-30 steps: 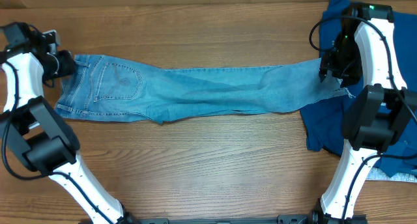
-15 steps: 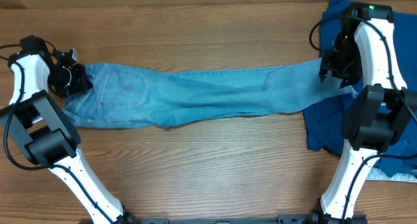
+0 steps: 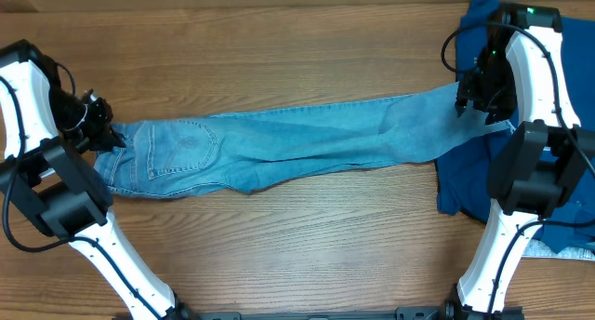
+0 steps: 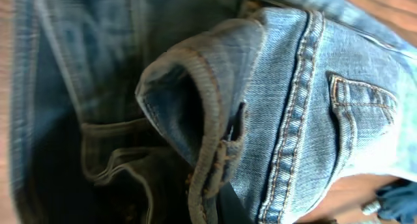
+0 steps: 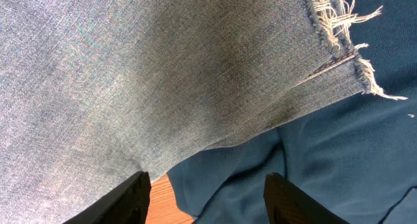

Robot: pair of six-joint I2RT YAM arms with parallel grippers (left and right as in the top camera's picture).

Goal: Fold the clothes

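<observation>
Overhead, wooden table point(image 3: 279, 255) with the jeans point(image 3: 297, 139) stretched left to right across its middle, slightly slanted: waist end nearer at the left, legs farther at the right. Back pocket point(image 3: 191, 143) faces up.

Dark blue garment point(image 3: 465, 180) lies crumpled at the right edge. The frayed hem point(image 5: 339, 28) of the jeans overlaps it. Pale grey cloth point(image 3: 567, 253) shows at the near right corner, mostly hidden.

Left gripper point(image 3: 98, 129) sits at the left end of the jeans, clamped on the waistband point(image 4: 208, 120), which is bunched and curled up in the left wrist view. The fingers themselves are hidden there, so the exact grip point is unclear.

Right gripper point(image 5: 207, 182) is over the hem end, fingers spread apart above the denim, nothing pinched.
</observation>
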